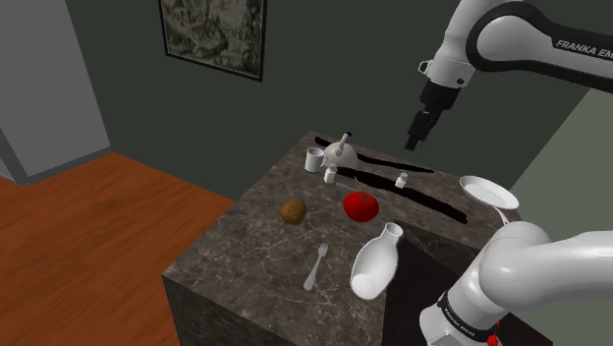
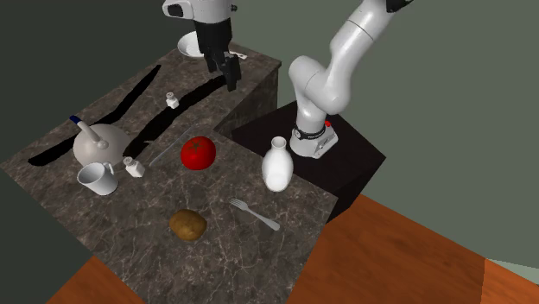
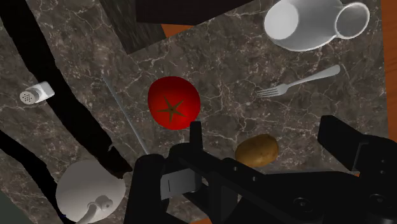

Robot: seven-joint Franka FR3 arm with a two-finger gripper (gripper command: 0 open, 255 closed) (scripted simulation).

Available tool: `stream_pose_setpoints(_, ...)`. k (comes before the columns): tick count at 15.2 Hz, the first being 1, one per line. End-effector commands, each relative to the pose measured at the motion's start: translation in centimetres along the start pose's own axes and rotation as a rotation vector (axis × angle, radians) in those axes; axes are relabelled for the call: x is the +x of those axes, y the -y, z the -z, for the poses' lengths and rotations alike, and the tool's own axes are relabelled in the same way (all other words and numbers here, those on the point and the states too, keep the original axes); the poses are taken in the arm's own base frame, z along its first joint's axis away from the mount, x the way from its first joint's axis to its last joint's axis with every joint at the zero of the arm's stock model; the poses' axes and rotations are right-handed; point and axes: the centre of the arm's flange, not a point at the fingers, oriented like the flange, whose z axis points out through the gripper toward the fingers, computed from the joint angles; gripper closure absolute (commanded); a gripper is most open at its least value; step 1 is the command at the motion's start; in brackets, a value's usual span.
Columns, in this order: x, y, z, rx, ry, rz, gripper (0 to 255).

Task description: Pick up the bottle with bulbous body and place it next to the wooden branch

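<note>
The white bottle (image 1: 376,260) (image 2: 276,164) (image 3: 305,22) with a round body and short neck stands upright on the dark marble counter (image 1: 246,251), at the corner nearest the robot's stand. A long black forked shape (image 1: 393,173) (image 2: 82,134) (image 3: 38,57), seemingly the branch, lies along the counter's far part. My gripper (image 1: 417,136) (image 2: 230,79) (image 3: 270,137) hangs open and empty high above that far part, well away from the bottle. In the wrist view a red tomato and a potato lie below the fingers (image 3: 196,135).
A red tomato (image 1: 361,204) (image 2: 198,153) and a potato (image 1: 293,210) (image 2: 187,224) sit mid-counter, with a fork (image 1: 315,265) near the bottle. A grey teapot (image 1: 341,152), a mug (image 1: 313,159) and two small shakers (image 1: 401,180) (image 1: 330,176) stand by the black shape. A white frying pan is at the counter's end.
</note>
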Motion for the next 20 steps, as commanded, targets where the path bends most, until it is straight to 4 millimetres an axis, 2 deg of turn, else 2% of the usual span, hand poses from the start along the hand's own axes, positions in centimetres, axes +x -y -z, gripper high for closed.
stream_pose_setpoints(1, 0.0, 0.0, 0.0, 0.000, 0.000, 0.000, 0)
stream_pose_setpoints(19, -9.9, 15.6, -15.0, 0.023, -0.050, -0.005, 0)
stream_pose_setpoints(20, -9.8, 15.6, -15.5, 0.023, -0.050, -0.005, 0)
